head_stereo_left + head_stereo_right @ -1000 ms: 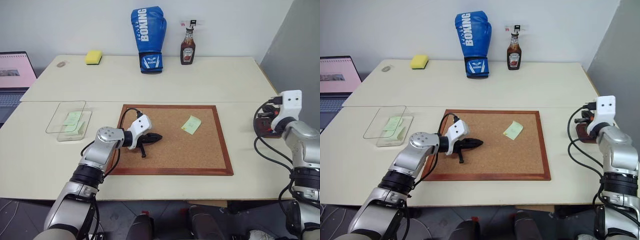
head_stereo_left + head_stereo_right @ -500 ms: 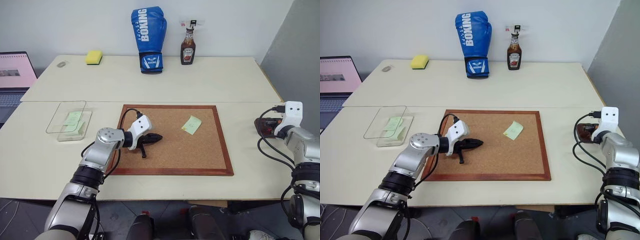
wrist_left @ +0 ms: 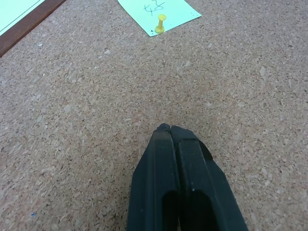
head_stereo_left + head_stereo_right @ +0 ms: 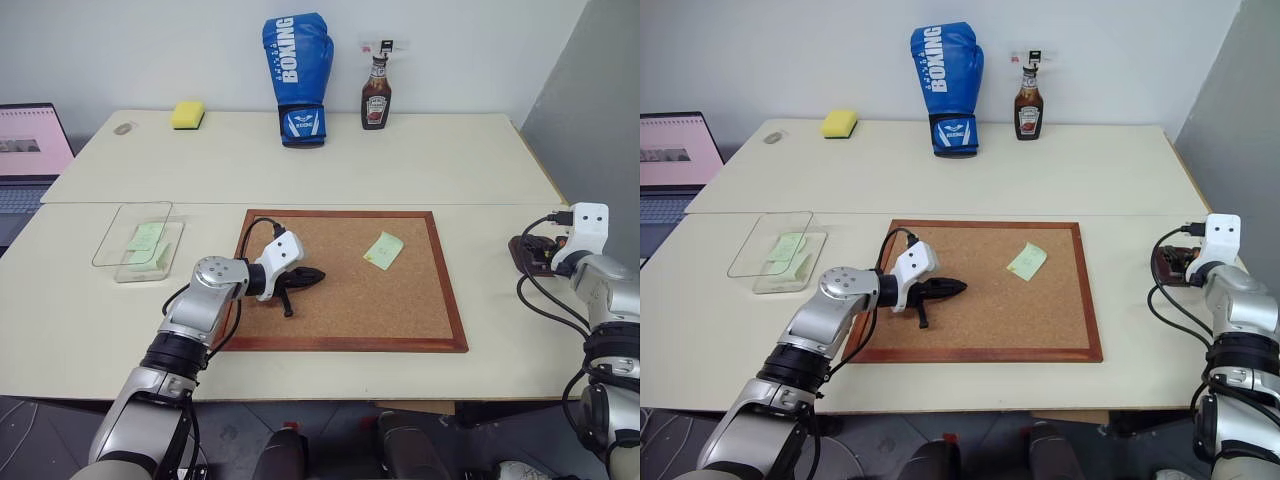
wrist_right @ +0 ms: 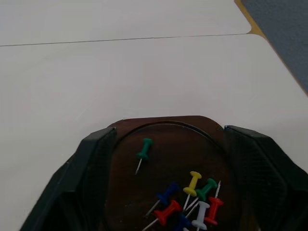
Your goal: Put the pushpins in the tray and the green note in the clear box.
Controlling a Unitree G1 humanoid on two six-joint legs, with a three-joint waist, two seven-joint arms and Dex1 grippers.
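Right wrist view had the right gripper (image 5: 168,159) spread wide over the small dark reddish-brown tray (image 5: 166,144), holding nothing, with a heap of coloured plastic pushpins (image 5: 190,204) lying in the dish and one green pin (image 5: 143,150) loose at about 10 o'clock from the heap. Over on the wood-framed corkboard (image 4: 400,310) the left gripper (image 4: 318,274) was clamped shut and empty, tips just above the cork. At roughly 2 o'clock from it sat the pale-green square paper note (image 4: 383,248), pinned by a yellow pushpin (image 3: 160,24). Way off at 9 o'clock from the board was the clear plastic box (image 4: 140,245), with green notes inside.
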